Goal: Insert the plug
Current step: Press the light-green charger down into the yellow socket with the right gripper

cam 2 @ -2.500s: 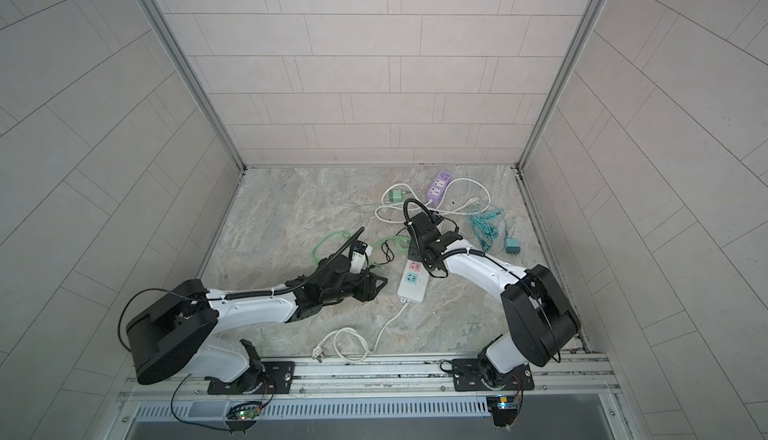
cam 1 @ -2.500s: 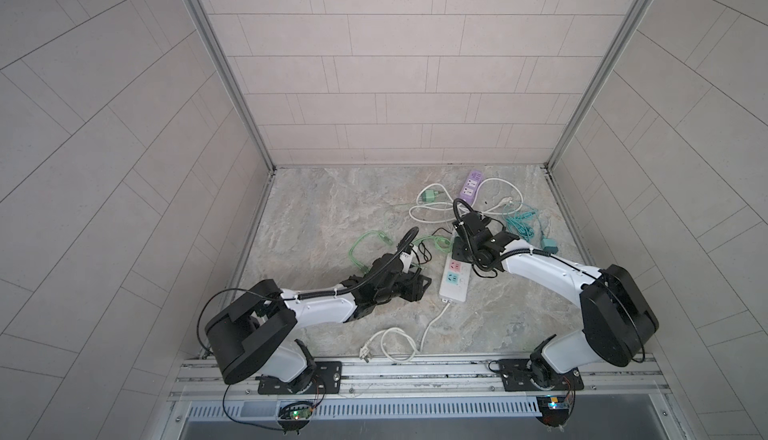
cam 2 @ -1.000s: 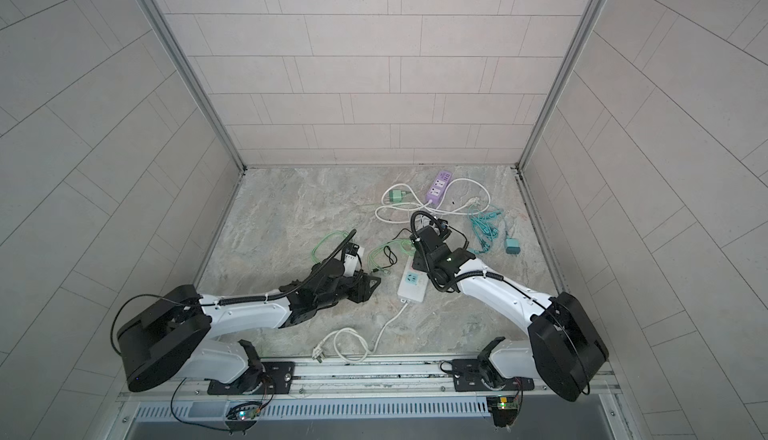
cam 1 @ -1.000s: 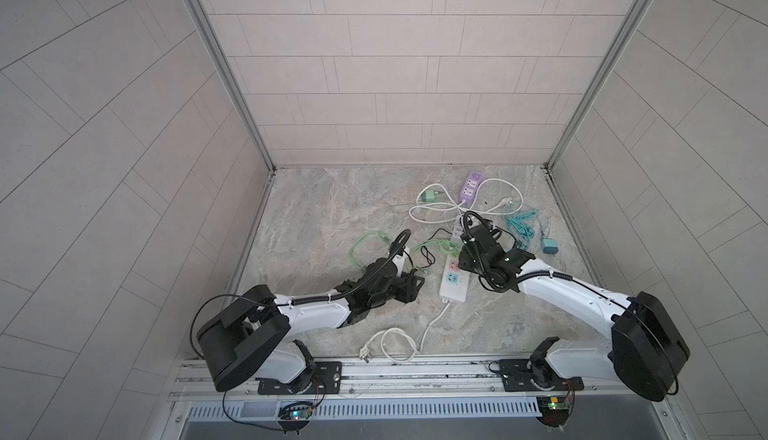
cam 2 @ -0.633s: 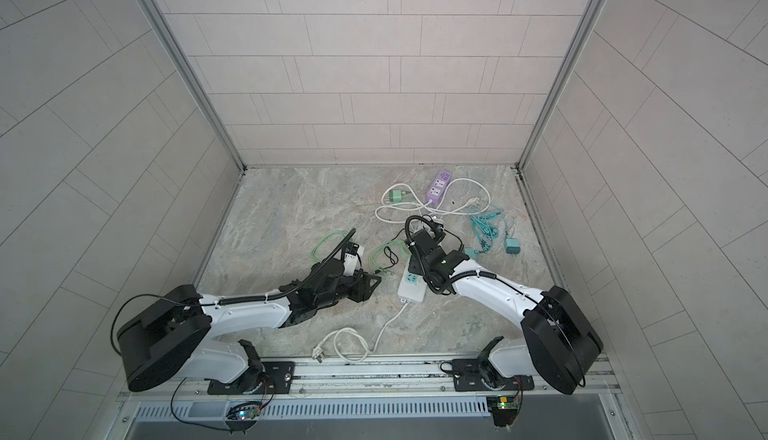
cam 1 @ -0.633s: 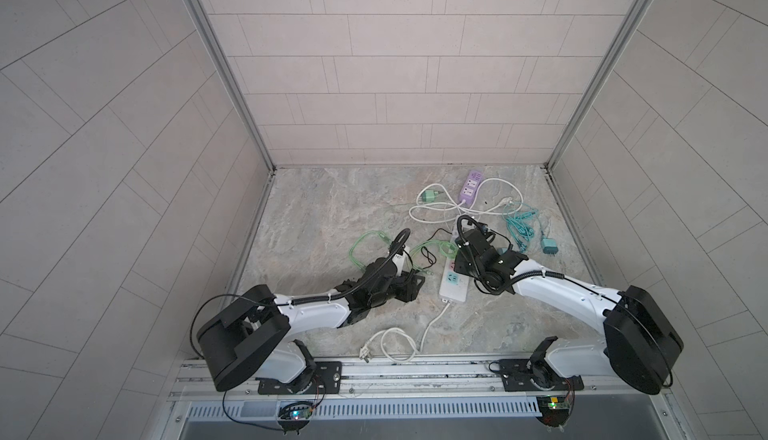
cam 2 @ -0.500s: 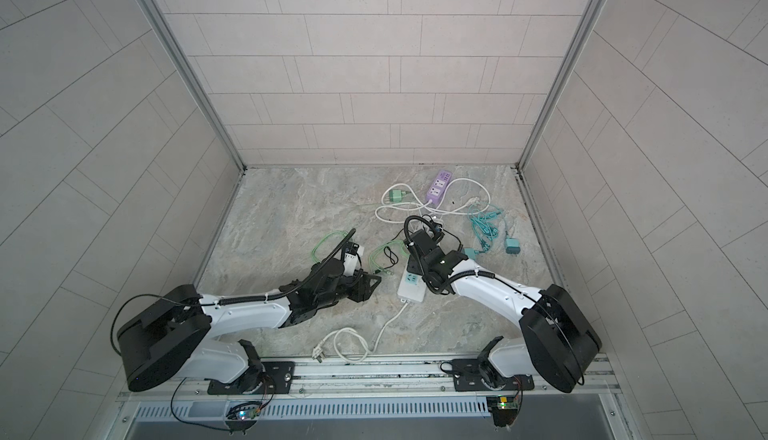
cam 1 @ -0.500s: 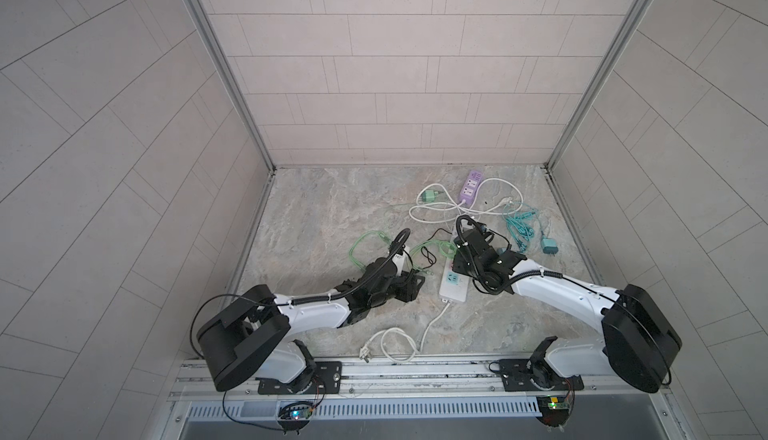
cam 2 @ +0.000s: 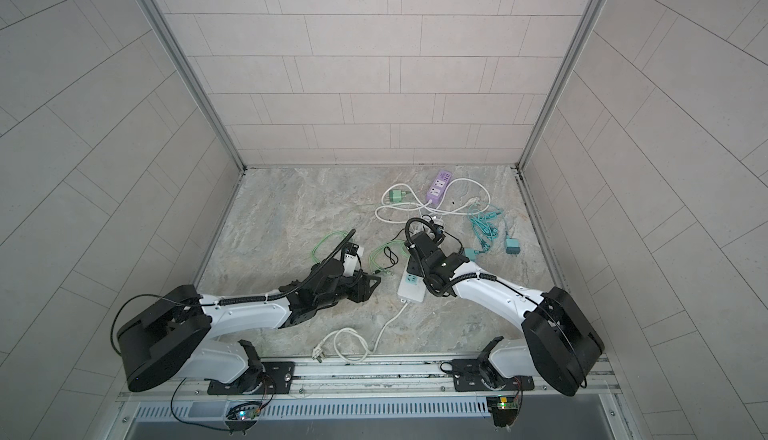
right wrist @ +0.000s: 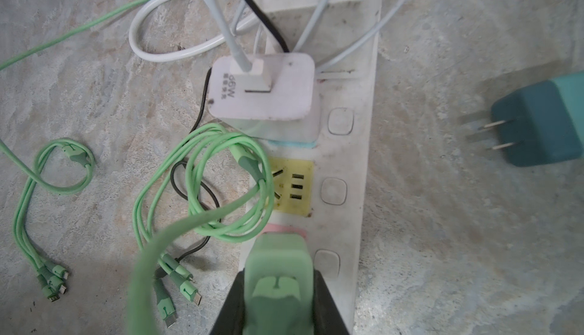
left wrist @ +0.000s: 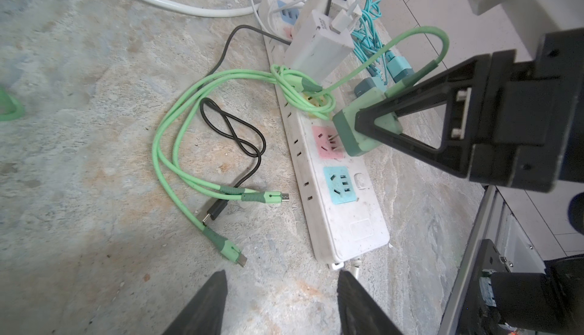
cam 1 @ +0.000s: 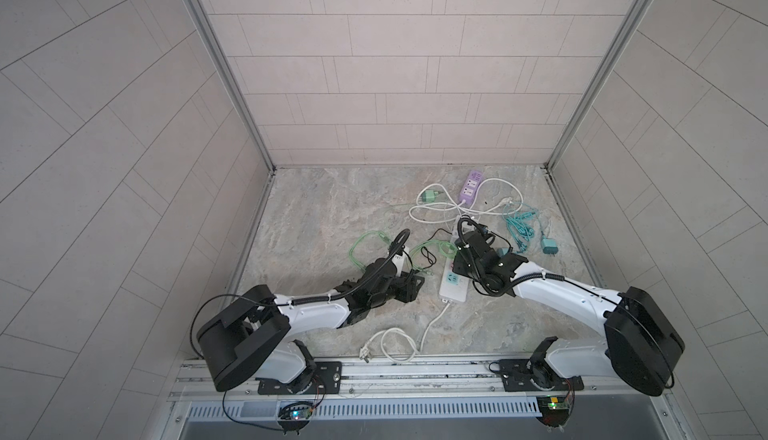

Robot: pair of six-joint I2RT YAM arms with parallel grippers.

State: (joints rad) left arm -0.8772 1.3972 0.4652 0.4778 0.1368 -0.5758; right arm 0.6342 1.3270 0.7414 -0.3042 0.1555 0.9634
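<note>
My right gripper is shut on a green plug with a green cable looping off it. In the left wrist view the green plug is tilted over the pink socket of the white power strip. Its metal prongs meet the socket holes and still show. In both top views the right gripper hovers over the strip's middle. My left gripper is open and holds nothing. It sits low over the floor just left of the strip's near end.
A white charger sits plugged in further along the strip, beyond a free yellow socket. A blue socket lies nearer the strip's end. A loose teal plug lies beside the strip, and green and black cables lie on the other side.
My right gripper has shifted slightly toward me with the green plug, over the strip. The left arm has drawn back slightly.
</note>
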